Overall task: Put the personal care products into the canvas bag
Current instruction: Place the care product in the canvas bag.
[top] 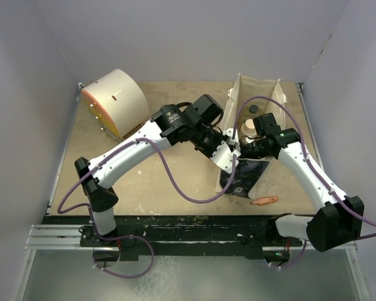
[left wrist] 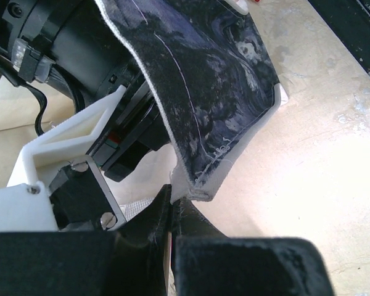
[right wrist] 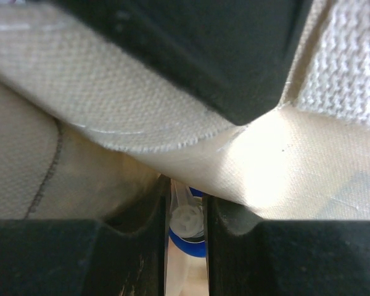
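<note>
Grip status: my left claw (left wrist: 172, 213) is fully closed, pinching a fabric edge of the canvas bag (top: 238, 100) beside its dark printed panel (left wrist: 203, 80). My right claw (right wrist: 186, 203) is inside the bag's mouth, its fingers narrowly parted and clamped on a blue-capped bottle (right wrist: 188, 239). The bag occupies the table's (top: 175, 182) far right.

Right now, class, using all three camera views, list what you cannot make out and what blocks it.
- Contents of the canvas bag: top view, the right arm covers most of the inside.
- The blue-capped item in the right fingers: right wrist view, fingers and fabric hide its body.
- The bag's mouth: left wrist view, the printed panel pinched by the left fingers fills the upper middle of the frame.
- The orange stick: top view, too small.
</note>
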### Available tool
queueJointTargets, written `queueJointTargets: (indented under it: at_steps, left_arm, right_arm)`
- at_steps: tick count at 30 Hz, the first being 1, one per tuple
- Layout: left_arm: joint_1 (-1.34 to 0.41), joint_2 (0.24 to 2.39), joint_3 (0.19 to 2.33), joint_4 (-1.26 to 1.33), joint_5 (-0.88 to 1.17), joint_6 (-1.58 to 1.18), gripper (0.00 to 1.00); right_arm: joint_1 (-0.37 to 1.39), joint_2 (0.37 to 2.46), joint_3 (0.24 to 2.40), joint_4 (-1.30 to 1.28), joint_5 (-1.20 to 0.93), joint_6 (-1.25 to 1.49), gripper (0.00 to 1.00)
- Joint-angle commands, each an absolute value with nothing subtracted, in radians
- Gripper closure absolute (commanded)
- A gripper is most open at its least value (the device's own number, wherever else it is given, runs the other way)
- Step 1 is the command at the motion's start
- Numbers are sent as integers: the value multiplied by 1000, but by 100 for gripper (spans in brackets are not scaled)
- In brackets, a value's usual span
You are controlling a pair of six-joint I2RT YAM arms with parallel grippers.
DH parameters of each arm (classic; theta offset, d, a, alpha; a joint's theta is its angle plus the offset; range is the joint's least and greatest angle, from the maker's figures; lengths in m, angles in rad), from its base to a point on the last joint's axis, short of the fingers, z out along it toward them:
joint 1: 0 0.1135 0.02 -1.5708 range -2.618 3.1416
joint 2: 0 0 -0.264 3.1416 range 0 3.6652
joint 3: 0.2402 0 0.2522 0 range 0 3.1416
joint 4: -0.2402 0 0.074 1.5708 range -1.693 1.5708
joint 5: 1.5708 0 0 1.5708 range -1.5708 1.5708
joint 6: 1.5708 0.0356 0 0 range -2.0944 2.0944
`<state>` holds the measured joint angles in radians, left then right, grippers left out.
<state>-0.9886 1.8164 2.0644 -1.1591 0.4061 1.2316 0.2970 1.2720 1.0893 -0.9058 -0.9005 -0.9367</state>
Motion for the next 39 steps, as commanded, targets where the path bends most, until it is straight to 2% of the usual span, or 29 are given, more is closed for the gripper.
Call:
queueJointTargets:
  at_steps: [1, 17, 25, 31, 39]
  left_arm:
    - [-995, 1753, 2035, -1161, 435, 1249, 100]
    - [-996, 1753, 2134, -1181, 456, 1247, 100]
    - [-997, 1749, 2059, -1177, 467, 1252, 99]
    - [-1000, 1746, 2047, -1178, 479, 1239, 88]
    - [-1000, 1732, 2045, -1179, 477, 1222, 73]
  right_arm:
    - [310, 1287, 999, -938, -756, -1003, 82]
    - [308, 1281, 994, -946, -721, -977, 77]
    - [307, 1240, 1067, -949, -756, -929, 59]
    - [308, 1231, 1135, -963, -787, -897, 48]
    - [308, 1203, 1215, -966, -816, -846, 38]
